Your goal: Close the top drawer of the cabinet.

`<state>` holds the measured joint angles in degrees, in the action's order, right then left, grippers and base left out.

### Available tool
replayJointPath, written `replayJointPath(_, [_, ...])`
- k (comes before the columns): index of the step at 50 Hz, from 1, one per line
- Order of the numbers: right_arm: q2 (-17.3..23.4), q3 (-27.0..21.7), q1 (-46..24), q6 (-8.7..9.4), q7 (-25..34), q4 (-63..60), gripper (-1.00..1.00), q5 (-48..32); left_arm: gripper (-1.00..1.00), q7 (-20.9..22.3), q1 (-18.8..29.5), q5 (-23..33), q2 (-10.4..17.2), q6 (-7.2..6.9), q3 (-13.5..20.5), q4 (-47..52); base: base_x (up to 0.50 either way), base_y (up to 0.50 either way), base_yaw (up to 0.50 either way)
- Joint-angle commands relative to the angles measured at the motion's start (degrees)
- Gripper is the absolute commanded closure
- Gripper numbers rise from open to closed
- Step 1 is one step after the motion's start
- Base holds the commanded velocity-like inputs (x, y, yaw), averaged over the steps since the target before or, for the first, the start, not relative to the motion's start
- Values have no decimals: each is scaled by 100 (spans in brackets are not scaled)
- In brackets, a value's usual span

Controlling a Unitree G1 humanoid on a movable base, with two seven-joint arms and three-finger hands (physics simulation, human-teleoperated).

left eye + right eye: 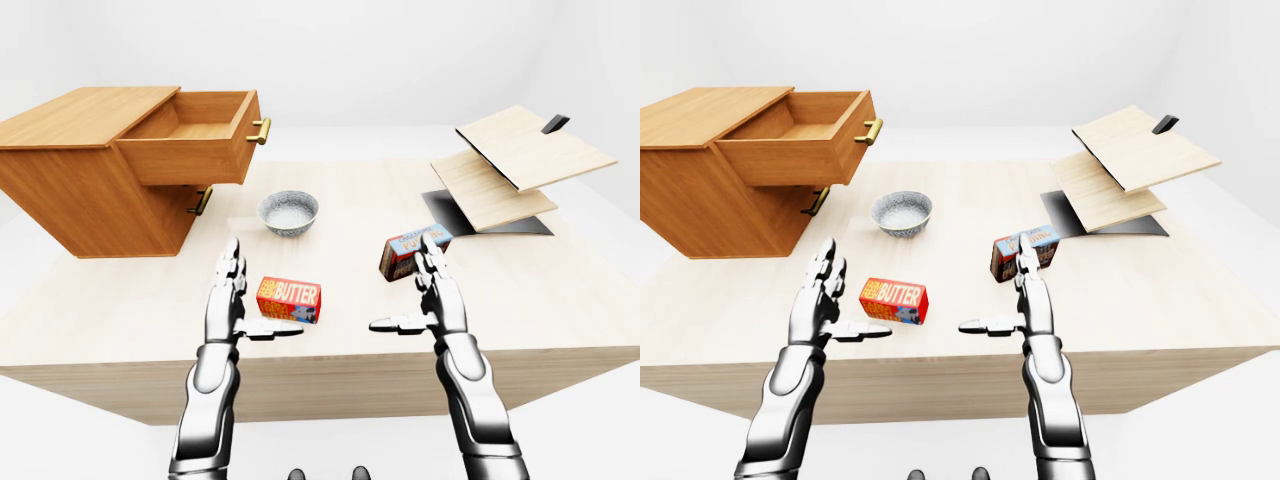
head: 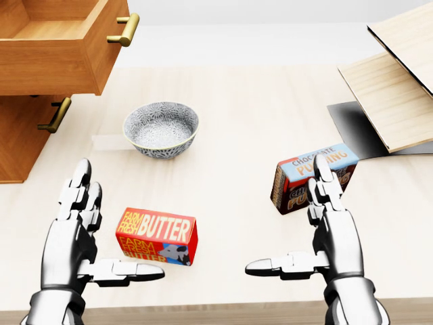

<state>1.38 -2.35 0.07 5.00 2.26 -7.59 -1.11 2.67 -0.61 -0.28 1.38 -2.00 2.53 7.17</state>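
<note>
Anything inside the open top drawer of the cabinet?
The top drawer stands pulled out of the cabinet. The bare wooden floor showing inside holds nothing, but its near wall hides part of the floor, so that part cannot be checked.

Chrome multi-fingered robot hands on segmented silver arms

The glossy silver left hand (image 2: 71,233) and matching right hand (image 2: 331,233) had jointed fingers with dark seams; two black foot tips (image 1: 325,473) showed below.

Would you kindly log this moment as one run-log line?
top drawer: open | left hand: open, empty | right hand: open, empty | contact: none
</note>
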Motion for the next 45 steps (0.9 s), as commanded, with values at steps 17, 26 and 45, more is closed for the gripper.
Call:
replayJointPath(17, [47, -80, -222, 0, -25, -1081, -100, -69, -100, 332, -160, -600, 90, -300, 526, 2640, 0, 0, 0])
replayJointPath(26, [93, -206, -266, 0, 5, -1471, -100, -16, -100, 251, -106, -900, 130, -300, 846, 3618, 0, 0, 0])
replayJointPath(45, [63, -113, -95, 0, 21, -1727, -100, -217, -100, 270, -150, -985, 138, -300, 1050, 4166, 0, 3, 0])
